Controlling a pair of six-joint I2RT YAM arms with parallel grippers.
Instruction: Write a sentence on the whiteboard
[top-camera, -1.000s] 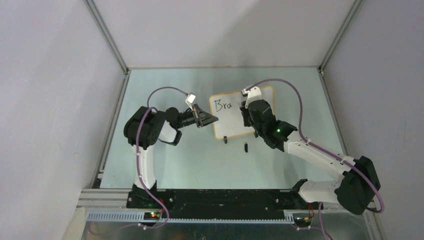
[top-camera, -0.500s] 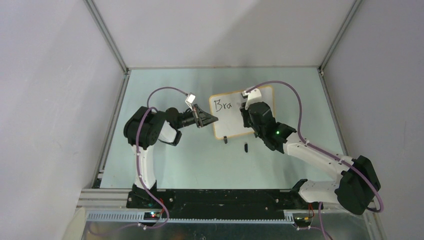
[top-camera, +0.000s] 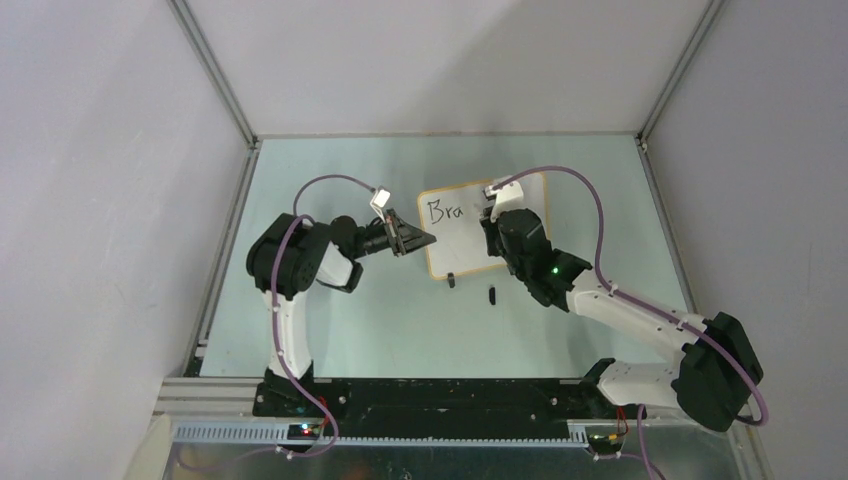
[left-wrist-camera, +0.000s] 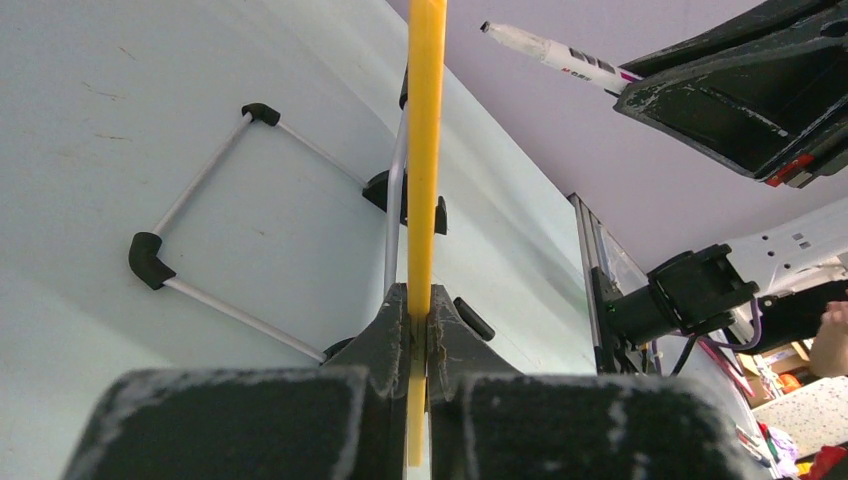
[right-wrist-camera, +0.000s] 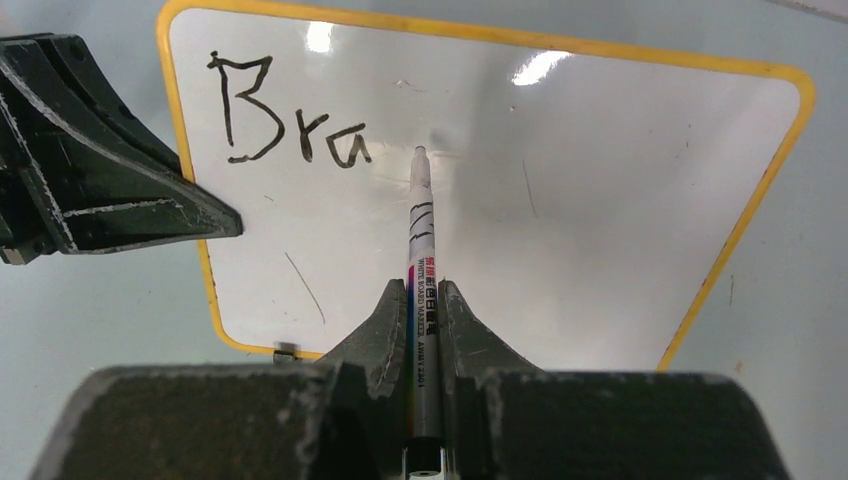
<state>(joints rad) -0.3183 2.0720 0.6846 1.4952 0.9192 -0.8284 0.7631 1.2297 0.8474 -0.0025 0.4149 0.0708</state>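
The whiteboard (top-camera: 465, 240) stands tilted mid-table, its yellow-orange frame (right-wrist-camera: 470, 32) filling the right wrist view. The sentence (right-wrist-camera: 285, 122) reads "Bra" in black at its top left; it also shows in the top view (top-camera: 445, 211). My left gripper (top-camera: 425, 239) is shut on the board's left edge, seen edge-on as a yellow strip (left-wrist-camera: 424, 180) between its fingers (left-wrist-camera: 392, 335). My right gripper (right-wrist-camera: 423, 295) is shut on a white marker (right-wrist-camera: 421, 260), tip just right of the "a". The marker also shows in the left wrist view (left-wrist-camera: 555, 58).
A small black marker cap (top-camera: 492, 294) lies on the table in front of the board. The board's wire stand and black feet (left-wrist-camera: 150, 262) rest on the pale green table. Grey walls and metal rails (top-camera: 215, 280) bound the table.
My right arm has barely moved. The lettering still reads "Bra". The left arm has not moved.
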